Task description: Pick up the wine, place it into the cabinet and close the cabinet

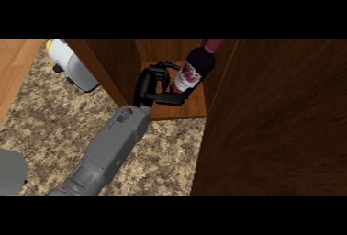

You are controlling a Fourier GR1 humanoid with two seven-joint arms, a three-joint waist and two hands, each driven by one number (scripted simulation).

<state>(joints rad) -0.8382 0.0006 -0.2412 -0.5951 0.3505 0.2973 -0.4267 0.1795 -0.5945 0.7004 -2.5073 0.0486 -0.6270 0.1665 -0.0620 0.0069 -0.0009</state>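
Dark wine bottle (pixel 195 69) with red-and-white label, tilted inside open wooden cabinet (pixel 271 114), held in hand (pixel 152 85), thumb touching base.

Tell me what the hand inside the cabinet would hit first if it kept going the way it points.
Probably the cabinet's back wall: the hand reaches up into the cabinet with its fingers already curled around the bottle, which moves with it. The depth is unclear.

We saw a glossy dark glass wine (pixel 198 62) with a paper label, a smooth brown wood cabinet (pixel 271 119), and a rough speckled stone counter (pixel 61 124).
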